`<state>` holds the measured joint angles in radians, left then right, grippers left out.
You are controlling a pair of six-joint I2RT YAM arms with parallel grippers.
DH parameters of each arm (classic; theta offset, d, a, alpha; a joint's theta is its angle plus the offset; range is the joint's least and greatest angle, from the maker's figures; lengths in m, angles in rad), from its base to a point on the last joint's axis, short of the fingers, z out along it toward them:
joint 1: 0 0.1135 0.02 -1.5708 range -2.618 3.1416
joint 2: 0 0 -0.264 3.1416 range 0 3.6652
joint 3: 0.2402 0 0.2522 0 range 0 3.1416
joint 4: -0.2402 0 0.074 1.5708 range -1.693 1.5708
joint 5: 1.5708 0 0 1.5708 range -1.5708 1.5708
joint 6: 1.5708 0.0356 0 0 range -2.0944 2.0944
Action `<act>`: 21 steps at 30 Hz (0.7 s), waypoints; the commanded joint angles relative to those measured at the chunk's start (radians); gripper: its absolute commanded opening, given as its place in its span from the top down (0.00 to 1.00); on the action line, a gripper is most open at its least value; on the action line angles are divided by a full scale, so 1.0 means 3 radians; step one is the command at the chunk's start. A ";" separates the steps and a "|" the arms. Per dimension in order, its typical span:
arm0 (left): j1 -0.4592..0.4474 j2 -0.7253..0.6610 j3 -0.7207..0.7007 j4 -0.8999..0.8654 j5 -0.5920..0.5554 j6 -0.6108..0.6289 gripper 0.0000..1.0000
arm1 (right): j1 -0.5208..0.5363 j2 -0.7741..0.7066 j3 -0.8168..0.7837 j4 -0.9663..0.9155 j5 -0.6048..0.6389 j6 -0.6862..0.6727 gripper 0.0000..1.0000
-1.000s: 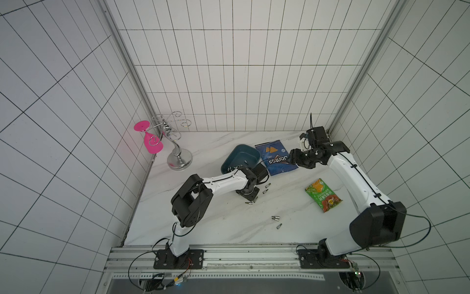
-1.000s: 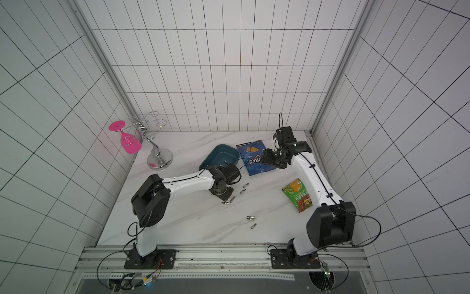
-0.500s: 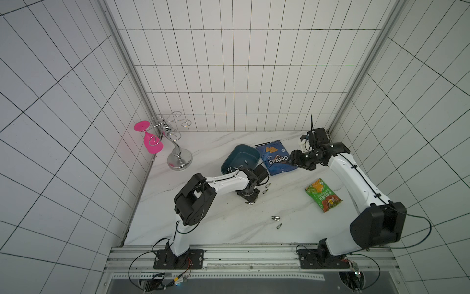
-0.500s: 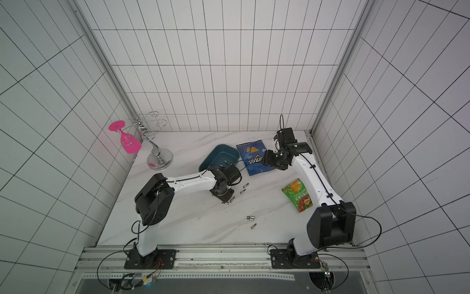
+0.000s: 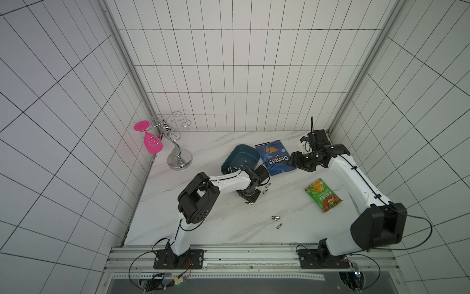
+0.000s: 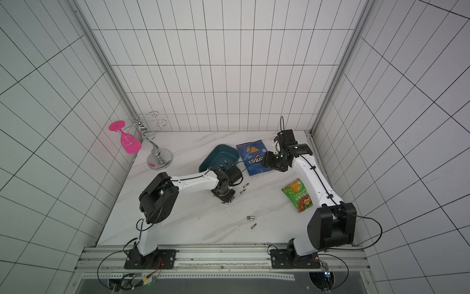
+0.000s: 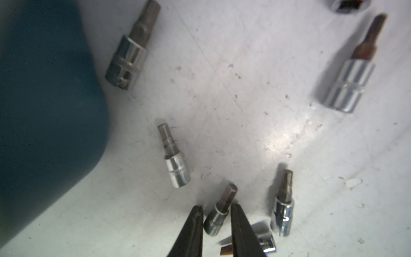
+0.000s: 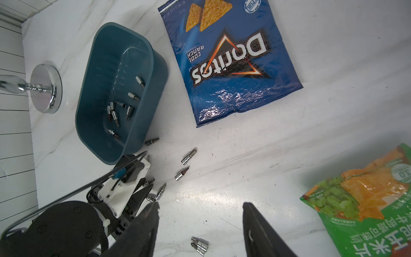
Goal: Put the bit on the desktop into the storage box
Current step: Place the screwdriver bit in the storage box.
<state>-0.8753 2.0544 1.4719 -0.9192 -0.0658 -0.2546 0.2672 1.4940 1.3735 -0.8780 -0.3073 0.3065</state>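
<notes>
Black fingers (image 7: pixel 193 229) of the left gripper (image 7: pixel 216 207) stand close on either side of one bit (image 7: pixel 216 214). The bit lies flat on the desktop (image 7: pixel 255 100), near the storage box (image 7: pixel 44 111). The fingers seem to lie against its chrome socket, but I cannot tell whether they truly pinch it. Other loose bits (image 7: pixel 176 164) lie around it, and several more rest inside the box (image 8: pixel 113 111).

Just beside the box lies a blue bag (image 8: pixel 231 64) printed "Doritos" and "COOL RANCH". A green snack bag (image 8: pixel 367 211), well apart from it, carries Chinese characters and a "30".

Compared with a second ago, the left arm's elbow has swung a little toward the middle of the desktop, while its wrist has stayed over the same patch by the box. The right arm has shifted slightly; the box and both bags have not moved.

The right gripper (image 8: pixel 200 203) hangs above the desktop near the Doritos bag, its jaws well apart and holding nothing. A chrome stand (image 5: pixel 179 159) with a pink glass (image 5: pixel 152 145) sits at the far left corner.
</notes>
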 commanded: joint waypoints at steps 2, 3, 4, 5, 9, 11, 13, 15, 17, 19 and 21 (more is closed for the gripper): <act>-0.0012 0.0133 0.0038 -0.0004 0.0060 -0.0026 0.80 | -0.0032 -0.0059 -0.0111 0.0032 -0.0044 -0.0019 0.38; -0.0015 0.0142 0.0033 -0.0004 0.0076 -0.0031 0.83 | -0.0029 -0.0052 -0.0142 0.0046 -0.0051 -0.0017 0.38; -0.0012 0.0147 0.0028 -0.0007 0.0081 -0.0035 0.85 | -0.0026 -0.0047 -0.0182 0.0069 -0.0062 -0.0014 0.38; -0.0012 0.0147 0.0023 -0.0013 0.0076 -0.0049 0.90 | -0.0018 -0.0042 -0.0224 0.0099 -0.0065 -0.0012 0.37; -0.0012 0.0119 0.0018 -0.0036 0.0096 -0.0081 1.00 | -0.0002 0.0029 -0.0416 0.0237 -0.0096 0.0059 0.38; -0.0012 0.0105 0.0022 -0.0061 0.0117 -0.0089 1.00 | 0.0042 0.0081 -0.0494 0.0319 -0.0106 0.0106 0.38; -0.0016 0.0065 0.0038 -0.0110 0.0099 -0.0111 1.00 | 0.0109 0.0162 -0.0528 0.0376 -0.0059 0.0151 0.38; -0.0017 -0.0054 0.0033 -0.0144 0.0060 -0.0153 1.00 | 0.0191 0.0288 -0.0518 0.0411 -0.0027 0.0197 0.38; -0.0019 -0.0200 0.0046 -0.0192 0.0019 -0.0193 1.00 | 0.0277 0.0404 -0.0481 0.0418 0.0020 0.0230 0.38; -0.0016 -0.0345 0.0084 -0.0262 -0.0020 -0.0224 1.00 | 0.0353 0.0505 -0.0436 0.0438 0.0079 0.0278 0.38; -0.0013 -0.0479 0.0152 -0.0376 -0.0102 -0.0255 1.00 | 0.0415 0.0606 -0.0385 0.0449 0.0142 0.0336 0.38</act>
<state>-0.8761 2.0029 1.4822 -0.9859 -0.0605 -0.3061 0.3656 1.6466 1.2266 -0.7582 -0.3042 0.3725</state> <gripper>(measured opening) 0.106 0.620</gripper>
